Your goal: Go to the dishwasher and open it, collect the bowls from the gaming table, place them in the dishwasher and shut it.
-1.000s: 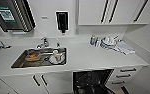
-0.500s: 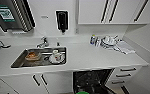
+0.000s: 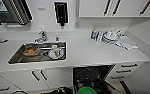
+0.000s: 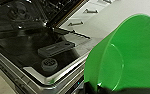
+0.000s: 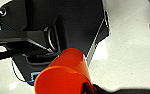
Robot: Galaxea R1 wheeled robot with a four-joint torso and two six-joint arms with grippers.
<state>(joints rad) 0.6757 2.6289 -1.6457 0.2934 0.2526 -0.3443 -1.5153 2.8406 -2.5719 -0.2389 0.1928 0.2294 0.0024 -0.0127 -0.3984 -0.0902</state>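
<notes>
The dishwasher stands open under the white counter, its dark inside and racks showing. A translucent green bowl hangs just in front of it, low in the head view. In the left wrist view this green bowl looms large beside the lowered dishwasher door, with my left gripper shut on its rim. My right gripper is shut on an orange bowl, held above the pale floor. The gaming table is out of view.
A steel sink holds an orange dish and a cup on a plate. Dishes and cloths lie at the counter's back right. White drawers flank the dishwasher. My dark base is beneath the right arm.
</notes>
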